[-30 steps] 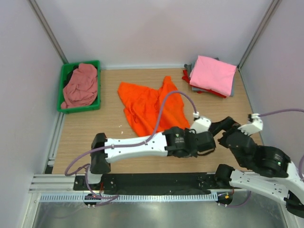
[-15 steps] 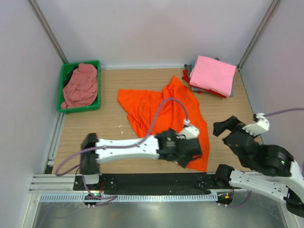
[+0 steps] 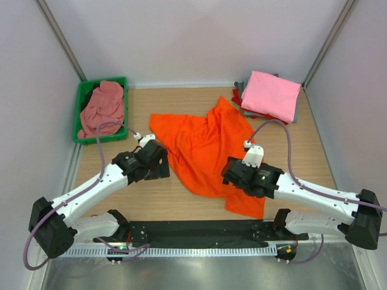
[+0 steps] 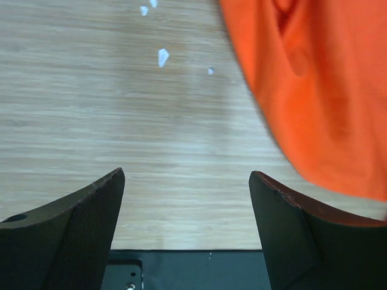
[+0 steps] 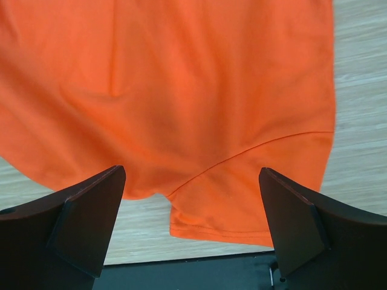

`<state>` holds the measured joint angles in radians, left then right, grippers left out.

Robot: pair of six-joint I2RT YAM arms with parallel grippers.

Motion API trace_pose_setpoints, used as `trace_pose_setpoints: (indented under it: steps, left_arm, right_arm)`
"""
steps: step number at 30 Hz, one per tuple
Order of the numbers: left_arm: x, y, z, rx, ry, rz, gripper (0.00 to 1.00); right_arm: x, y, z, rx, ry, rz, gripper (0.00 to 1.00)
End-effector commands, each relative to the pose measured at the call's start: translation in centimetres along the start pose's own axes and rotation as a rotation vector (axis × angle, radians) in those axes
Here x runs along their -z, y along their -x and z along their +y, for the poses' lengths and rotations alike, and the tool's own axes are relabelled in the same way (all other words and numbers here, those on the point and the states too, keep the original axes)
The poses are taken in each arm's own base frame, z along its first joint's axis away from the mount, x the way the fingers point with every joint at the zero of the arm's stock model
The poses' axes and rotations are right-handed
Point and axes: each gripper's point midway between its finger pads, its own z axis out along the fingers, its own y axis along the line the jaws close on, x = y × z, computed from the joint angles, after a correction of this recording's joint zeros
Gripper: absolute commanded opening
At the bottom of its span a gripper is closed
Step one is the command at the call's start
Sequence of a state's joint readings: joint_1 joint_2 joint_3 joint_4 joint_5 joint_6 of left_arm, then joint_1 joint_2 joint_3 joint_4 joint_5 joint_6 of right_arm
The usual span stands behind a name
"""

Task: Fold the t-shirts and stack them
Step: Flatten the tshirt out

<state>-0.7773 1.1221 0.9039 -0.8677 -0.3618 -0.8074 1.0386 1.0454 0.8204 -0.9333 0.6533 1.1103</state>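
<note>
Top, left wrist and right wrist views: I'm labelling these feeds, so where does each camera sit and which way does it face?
Top: fixed above and behind the arms, looking down on the table; both arms, the left claw and right claw show.
Left wrist: on the left arm, facing down at bare wood and the orange shirt edge, past its open fingers.
Right wrist: on the right arm, facing down onto the shirt's hem, between its open fingers.
Shared: all three show the orange shirt.

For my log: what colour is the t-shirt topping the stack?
The top t-shirt is pink; the top external view shows it best.
</note>
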Motion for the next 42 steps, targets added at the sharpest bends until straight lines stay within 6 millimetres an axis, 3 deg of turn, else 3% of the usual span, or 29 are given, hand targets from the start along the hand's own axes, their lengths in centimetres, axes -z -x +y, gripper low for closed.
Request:
trace_pose_setpoints:
  steps: [1, 7, 12, 20, 23, 24, 26, 28, 30, 34, 37, 40, 41, 42]
  left_arm:
    - [-2.0, 2.1, -2.0, 0.120, -0.119, -0.030, 0.84]
    - [-7.1, 2.9, -2.0, 0.192, -0.106, 0.010, 0.80]
    - [-11.6, 1.7, -2.7, 0.204, -0.064, 0.075, 0.74]
    - [-14.7, 2.5, -3.7, 0.228, -0.057, 0.052, 0.58]
    - [-15.4, 3.1, -4.4, 0.226, -0.074, 0.040, 0.47]
    - [-15.6, 3.4, -4.6, 0.223, -0.078, 0.036, 0.29]
    - [-15.8, 3.9, -5.0, 0.201, -0.083, 0.029, 0.04]
    - [-14.7, 4.5, -4.7, 0.163, -0.059, 0.048, 0.00]
    - [-11.6, 6.5, -3.7, 0.056, 0.028, -0.027, 0.00]
    - [-1.0, 10.6, -1.5, -0.093, 0.142, -0.073, 0.00]
    - [4.8, 13.7, -0.6, -0.125, 0.145, -0.147, 0.00]
    - [5.5, 15.8, -1.6, -0.181, 0.136, -0.164, 0.01]
    - [4.6, 15.8, -2.5, -0.213, 0.120, -0.132, 0.09]
    - [2.0, 15.0, -3.7, -0.264, 0.124, -0.052, 0.17]
  right_arm:
    - [-0.9, -1.0, 2.7, -0.004, 0.076, 0.041, 1.00]
    - [-2.7, -3.3, 2.0, -0.054, 0.088, 0.078, 1.00]
    - [-3.6, -4.8, 2.1, -0.073, 0.129, 0.134, 1.00]
    - [-4.2, -5.7, 2.0, -0.034, 0.125, 0.153, 1.00]
    - [-4.2, -5.6, 2.2, -0.034, 0.139, 0.147, 1.00]
    - [-4.2, -5.7, 2.1, -0.031, 0.139, 0.149, 1.00]
    - [-4.2, -5.7, 2.0, -0.030, 0.138, 0.147, 1.00]
    - [-4.2, -5.8, 1.9, -0.025, 0.135, 0.150, 1.00]
    - [-3.9, -5.6, 1.9, -0.027, 0.138, 0.150, 1.00]
    - [-3.1, -4.9, 1.7, -0.042, 0.157, 0.135, 1.00]
    - [-2.3, -3.7, 1.2, -0.056, 0.153, 0.099, 1.00]
    - [-1.9, -2.8, 1.0, -0.064, 0.150, 0.068, 1.00]
    - [-1.8, -2.6, 1.1, -0.064, 0.153, 0.064, 1.00]
    - [-1.7, -2.5, 1.2, -0.063, 0.155, 0.063, 1.00]
